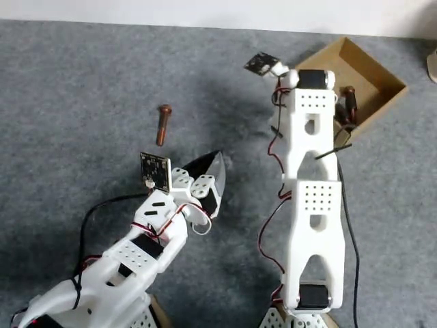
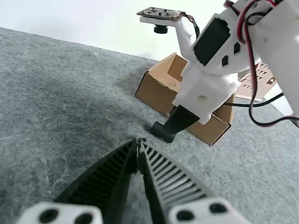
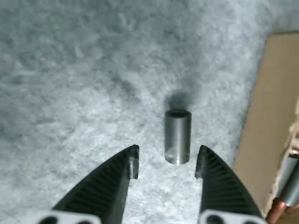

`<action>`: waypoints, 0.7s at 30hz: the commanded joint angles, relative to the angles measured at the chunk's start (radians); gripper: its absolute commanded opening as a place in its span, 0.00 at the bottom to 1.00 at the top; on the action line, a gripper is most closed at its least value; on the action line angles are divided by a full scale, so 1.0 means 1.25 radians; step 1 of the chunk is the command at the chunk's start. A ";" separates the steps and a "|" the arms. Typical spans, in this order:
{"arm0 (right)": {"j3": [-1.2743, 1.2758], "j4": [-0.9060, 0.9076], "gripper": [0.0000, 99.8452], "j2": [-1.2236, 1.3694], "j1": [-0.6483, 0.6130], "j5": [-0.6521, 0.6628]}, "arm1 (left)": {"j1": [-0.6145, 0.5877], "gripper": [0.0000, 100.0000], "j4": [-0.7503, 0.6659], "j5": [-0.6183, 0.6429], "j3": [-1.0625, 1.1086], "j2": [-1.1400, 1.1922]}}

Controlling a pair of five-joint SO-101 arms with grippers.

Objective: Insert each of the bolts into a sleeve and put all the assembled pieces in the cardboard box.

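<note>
The task is judged to be partly done. At least one assembled piece (image 1: pixel 349 101) is seen lying inside the box (image 1: pixel 372 68), near the wall that faces the arms; whether more lie beside it cannot be told. One bolt (image 1: pixel 163 124) lies bare on the carpet (image 1: pixel 82 102), well apart from the box, with no sleeve on it. One sleeve (image 3: pixel 177 137) is found on the carpet just beside the box, outside its wall, with its bore empty; whether it stands or lies cannot be made out. What is left, by this reckoning, is for the bolt to be put into that sleeve and for the joined pair to be placed in the box.

The right gripper (image 3: pixel 167 158) is held over the carpet just beside the box. Its jaws are spread wider than the sleeve, which sits between the fingertips with a gap on either side, so nothing is gripped and no contact is seen.

The left gripper (image 2: pixel 138 141) is kept well away from the box, nearer to the bolt than to the sleeve. Its jaws are pressed together tip to tip, and nothing is held between them. The bolt is not touched by it.
</note>
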 commanded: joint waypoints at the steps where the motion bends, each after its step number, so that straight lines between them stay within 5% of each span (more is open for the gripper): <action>1: -0.035 0.004 0.19 -0.007 -0.018 0.037 | -0.003 0.02 0.001 -0.007 -0.007 -0.001; 21: -0.044 -0.080 0.19 0.165 -0.002 -0.007 | -0.024 0.02 0.001 -0.007 -0.009 -0.001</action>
